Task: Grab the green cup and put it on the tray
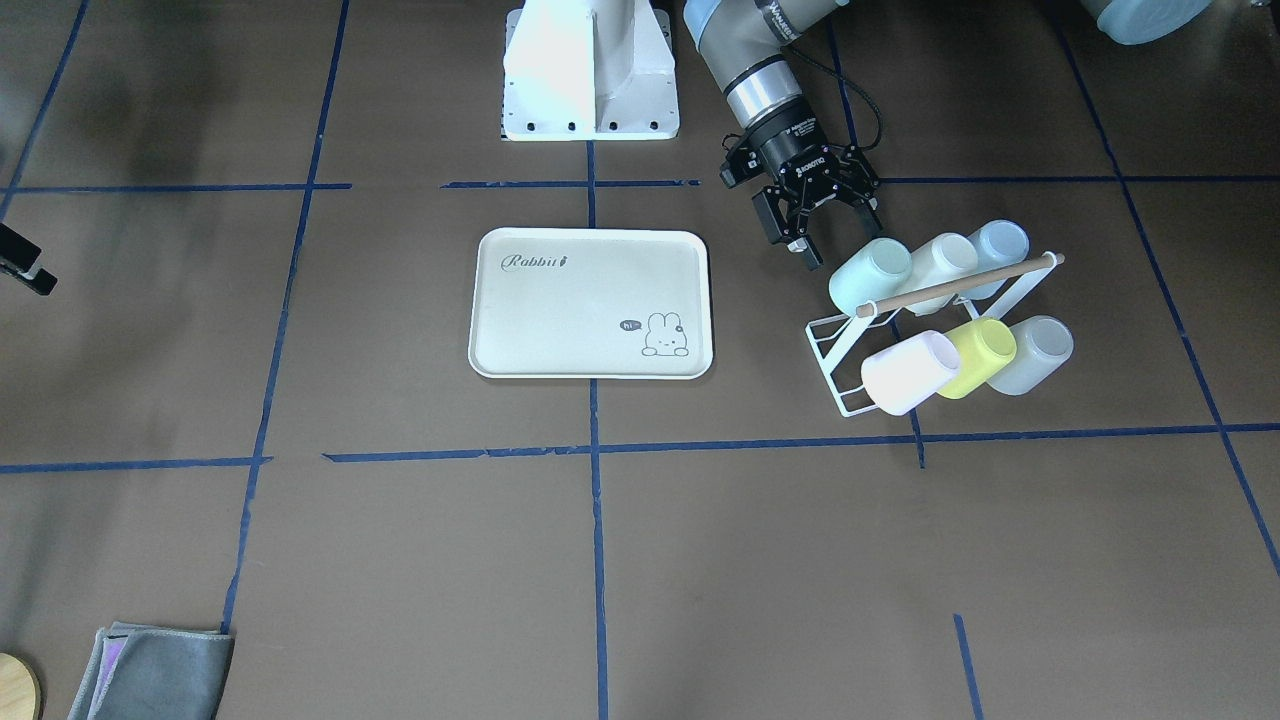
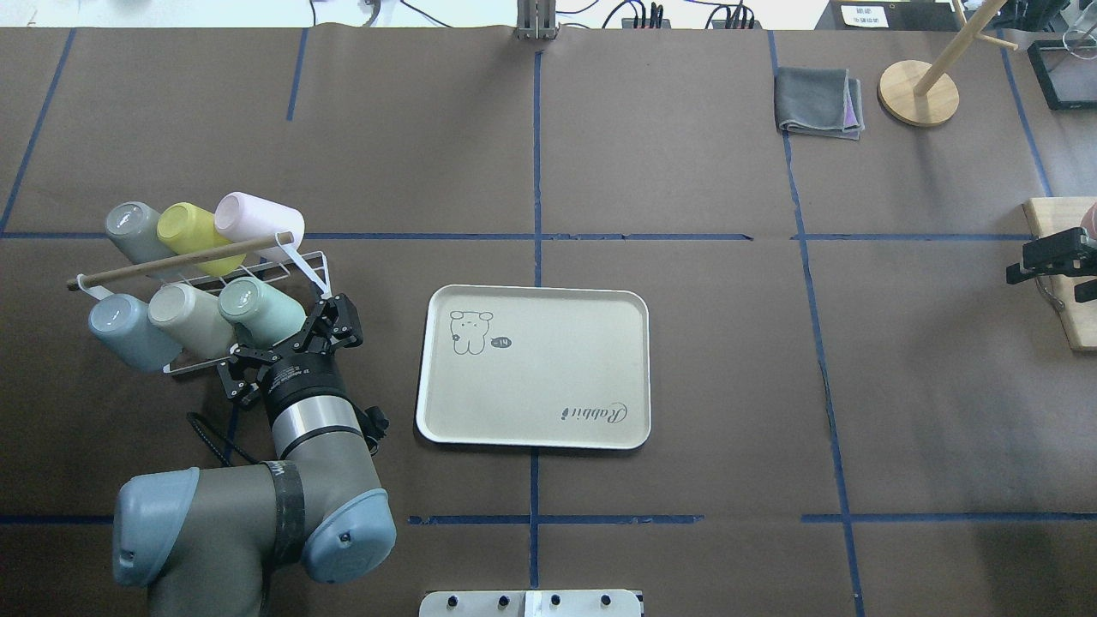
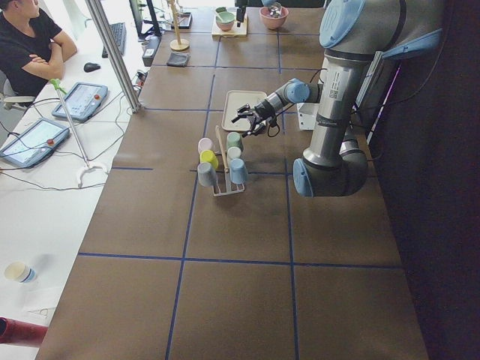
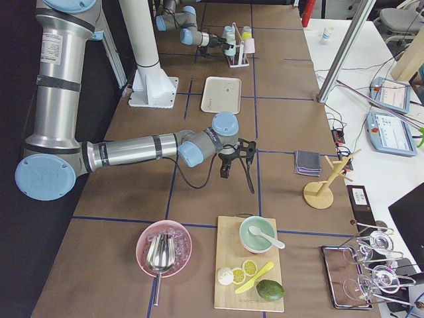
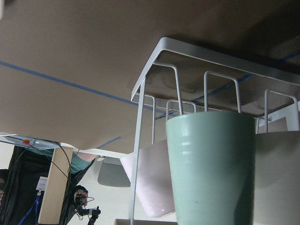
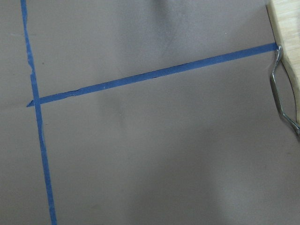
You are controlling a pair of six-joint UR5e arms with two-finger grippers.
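Note:
The green cup (image 1: pixel 870 277) is a pale mint tumbler lying tilted on a white wire rack (image 1: pixel 835 340), at the rack's end nearest the tray. It also shows in the overhead view (image 2: pixel 266 310) and fills the left wrist view (image 5: pixel 213 168). My left gripper (image 1: pixel 840 240) is open just behind the cup, its fingers spread to either side of the cup's end without closing on it (image 2: pixel 284 336). The cream "Rabbit" tray (image 1: pixel 590 340) lies flat at the table's middle and holds nothing (image 2: pixel 531 403). My right gripper (image 2: pixel 1050 261) hovers far off at the table's right edge, open and empty.
The rack also holds a cream cup (image 2: pixel 190 319), a pale blue cup (image 2: pixel 128 330), a pink cup (image 2: pixel 257 218), a yellow-green cup (image 2: pixel 193 231) and a grey cup (image 2: pixel 133 227), under a wooden rod (image 2: pixel 171 261). A grey cloth (image 2: pixel 818 103), a wooden stand (image 2: pixel 919 92) and a cutting board (image 2: pixel 1063 291) lie at the right.

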